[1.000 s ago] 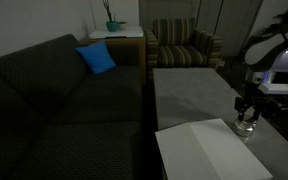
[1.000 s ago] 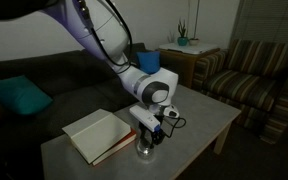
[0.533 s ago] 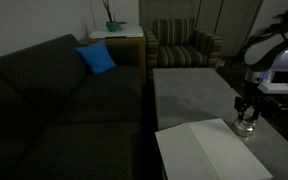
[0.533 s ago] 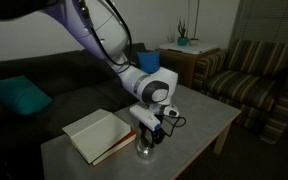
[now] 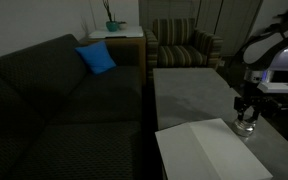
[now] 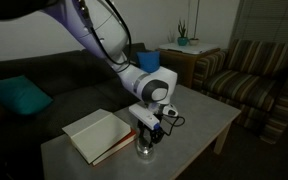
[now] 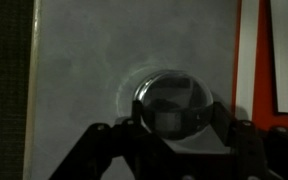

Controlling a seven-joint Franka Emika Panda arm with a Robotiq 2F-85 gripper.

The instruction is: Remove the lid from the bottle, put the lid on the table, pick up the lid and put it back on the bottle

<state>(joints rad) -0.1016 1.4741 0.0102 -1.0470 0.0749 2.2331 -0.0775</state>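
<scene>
**Item: bottle (image 6: 145,151).** Stands upright on the table (image 5: 194,90), toward the long edge away from the sofa (image 5: 54,100) and just beside a corner of the white book (image 5: 199,150). It stands on bare tabletop, so the claw can come straight down without fouling the book.

**Item: lid (image 7: 174,104).** A round glossy disc in the wrist view. It appears seated on the bottle, with no gap visible, so removal is judged not yet done.

**Item: gripper (image 5: 246,112).** Hangs vertically over the bottle in both exterior views. In the wrist view one finger (image 7: 102,140) lies on each side of the lid, spread about as wide as the lid, evidently to take it across its width. The pictures are too dark to tell whether the pads press the lid or only flank it.

**Item: book.** Lies flat and apart from the claw. Its orange edge (image 7: 248,60) runs close past the bottle in the wrist view.

**Remarks.** The bare table on the bottle's far side from the book seems the likely place to set the lid down. The bottle is small and light, and it may lift with the lid if the lid sticks.
</scene>
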